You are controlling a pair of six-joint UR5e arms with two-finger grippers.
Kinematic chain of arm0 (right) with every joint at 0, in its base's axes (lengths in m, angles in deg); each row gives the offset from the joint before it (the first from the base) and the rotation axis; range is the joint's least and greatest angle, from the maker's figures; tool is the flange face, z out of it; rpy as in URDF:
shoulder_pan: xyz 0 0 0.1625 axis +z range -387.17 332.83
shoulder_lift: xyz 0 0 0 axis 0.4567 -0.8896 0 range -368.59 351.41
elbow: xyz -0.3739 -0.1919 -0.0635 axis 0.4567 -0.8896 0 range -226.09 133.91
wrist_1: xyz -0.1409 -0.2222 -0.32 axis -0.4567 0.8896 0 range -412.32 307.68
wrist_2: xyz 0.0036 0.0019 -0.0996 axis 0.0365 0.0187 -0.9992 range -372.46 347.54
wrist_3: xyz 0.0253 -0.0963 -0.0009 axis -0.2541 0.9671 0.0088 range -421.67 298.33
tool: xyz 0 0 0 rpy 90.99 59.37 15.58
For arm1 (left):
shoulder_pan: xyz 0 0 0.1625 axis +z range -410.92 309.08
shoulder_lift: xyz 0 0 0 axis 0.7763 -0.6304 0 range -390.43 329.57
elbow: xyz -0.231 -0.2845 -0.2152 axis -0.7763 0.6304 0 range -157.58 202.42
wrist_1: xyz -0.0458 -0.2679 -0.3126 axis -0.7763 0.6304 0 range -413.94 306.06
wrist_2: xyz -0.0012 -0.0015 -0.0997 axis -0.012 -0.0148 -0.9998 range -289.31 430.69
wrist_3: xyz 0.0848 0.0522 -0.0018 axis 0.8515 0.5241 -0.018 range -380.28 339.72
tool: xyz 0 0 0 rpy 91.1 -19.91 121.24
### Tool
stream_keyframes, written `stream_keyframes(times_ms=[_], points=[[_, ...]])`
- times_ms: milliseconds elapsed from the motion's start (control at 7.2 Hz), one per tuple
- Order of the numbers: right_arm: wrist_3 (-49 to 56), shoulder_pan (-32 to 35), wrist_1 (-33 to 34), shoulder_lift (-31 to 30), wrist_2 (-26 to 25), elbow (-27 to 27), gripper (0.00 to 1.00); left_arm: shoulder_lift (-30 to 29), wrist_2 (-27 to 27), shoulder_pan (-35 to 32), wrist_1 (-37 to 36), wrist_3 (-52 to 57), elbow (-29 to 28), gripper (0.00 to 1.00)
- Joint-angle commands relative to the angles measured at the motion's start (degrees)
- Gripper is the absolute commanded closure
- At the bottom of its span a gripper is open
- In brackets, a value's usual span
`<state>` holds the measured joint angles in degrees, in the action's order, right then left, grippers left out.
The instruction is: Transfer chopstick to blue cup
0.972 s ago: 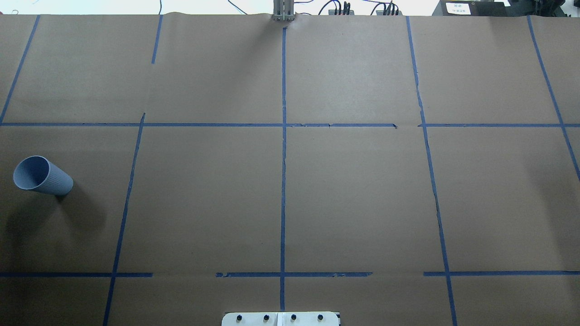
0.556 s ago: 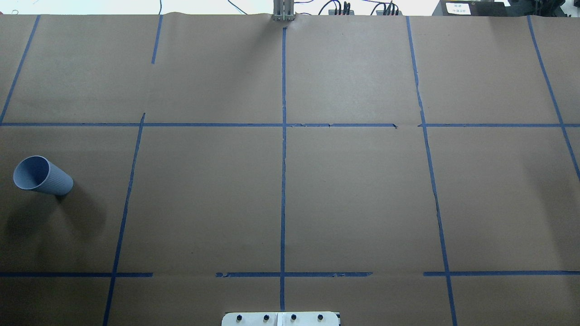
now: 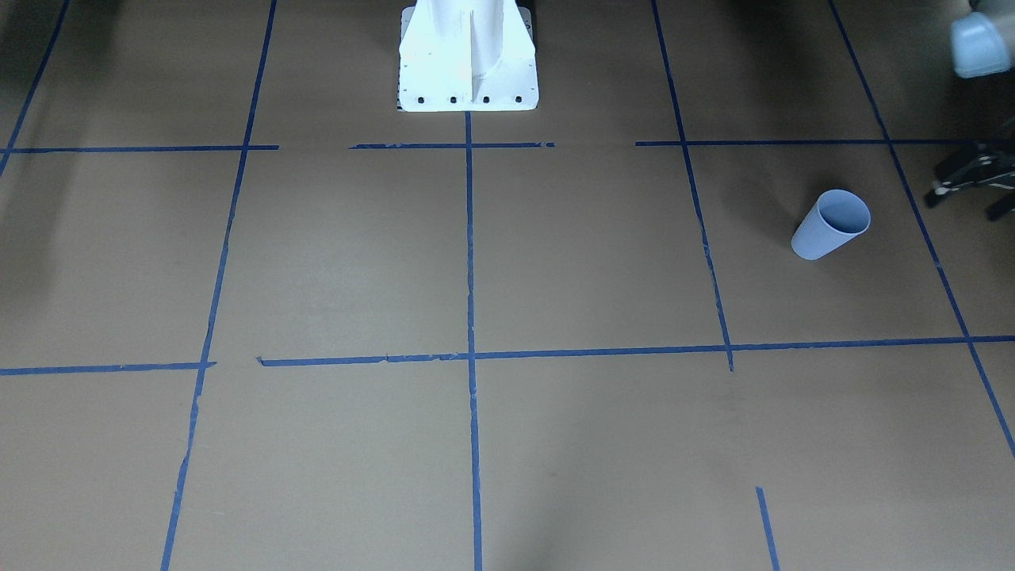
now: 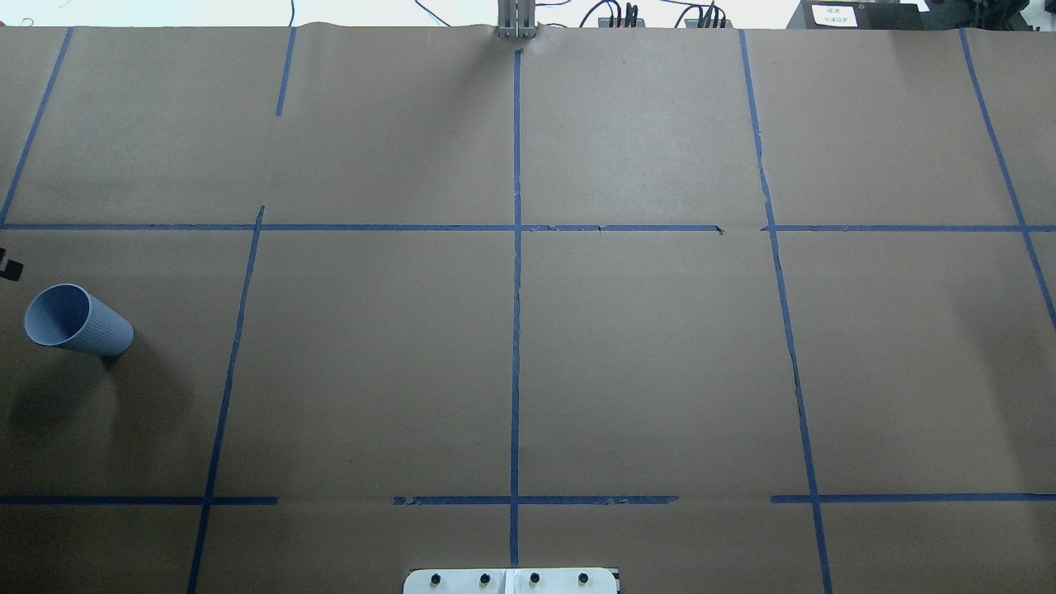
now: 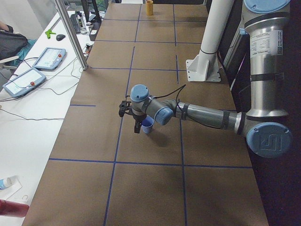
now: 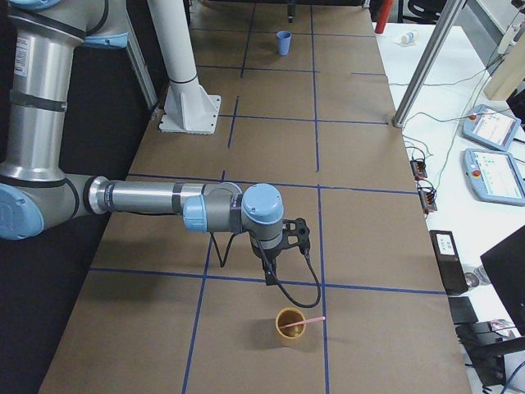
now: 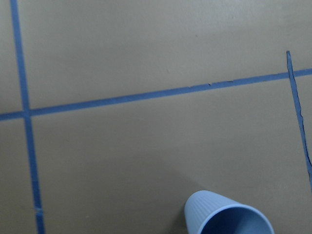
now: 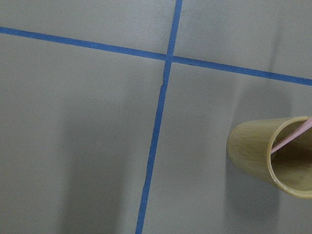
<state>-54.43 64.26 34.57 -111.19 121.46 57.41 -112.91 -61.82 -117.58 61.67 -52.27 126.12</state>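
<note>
The blue cup (image 4: 78, 320) stands upright near the table's left end; it also shows in the front view (image 3: 830, 224) and at the bottom of the left wrist view (image 7: 229, 214). My left gripper (image 3: 963, 198) hovers beside the cup, apart from it, at the frame edge; its fingers look spread and empty. One pink chopstick (image 6: 302, 322) leans in a yellow cup (image 6: 290, 326) at the table's right end, also in the right wrist view (image 8: 291, 139). My right gripper (image 6: 275, 267) hangs just short of the yellow cup; it is open.
The robot's white base (image 3: 468, 59) stands at the table's near middle edge. Blue tape lines (image 4: 516, 330) grid the brown paper cover. Pendants and cables (image 6: 492, 156) lie on the white bench past the far edge.
A dark tip of my left gripper has come into the overhead view at the left edge, just above the blue cup. The cup has not moved.
</note>
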Motion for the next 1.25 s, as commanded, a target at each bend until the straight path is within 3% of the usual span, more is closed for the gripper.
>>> stream_keyframes(times_ms=[0, 278, 417, 694, 833, 1111], points=[[-0.04, 0.06, -0.06, -0.05, 0.55, -0.05, 0.0, 3.2, 3.75, 5.65, 6.82, -7.29, -0.43, 0.0], [-0.03, 0.06, -0.06, -0.05, 0.55, -0.14, 0.0, 3.2, 4.97, 7.67, 6.83, -7.47, -1.13, 0.0], [0.05, -0.03, 0.02, -0.05, 0.55, -0.14, 0.0, 3.12, 4.98, 8.12, 6.83, -8.6, -1.31, 0.18], [0.05, 0.06, -0.06, -0.05, 0.46, -0.31, 0.0, 2.59, 4.9, 8.74, 6.91, -10.02, -1.92, 0.89], [0.05, -0.03, 0.02, -0.05, 0.46, -0.66, 0.0, 2.33, 4.81, 8.74, 6.92, -10.2, -1.75, 0.98], [0.05, 0.06, -0.06, -0.05, 0.55, -0.93, 0.0, 0.32, 3.67, 8.74, 5.69, -10.2, -0.96, 1.0]])
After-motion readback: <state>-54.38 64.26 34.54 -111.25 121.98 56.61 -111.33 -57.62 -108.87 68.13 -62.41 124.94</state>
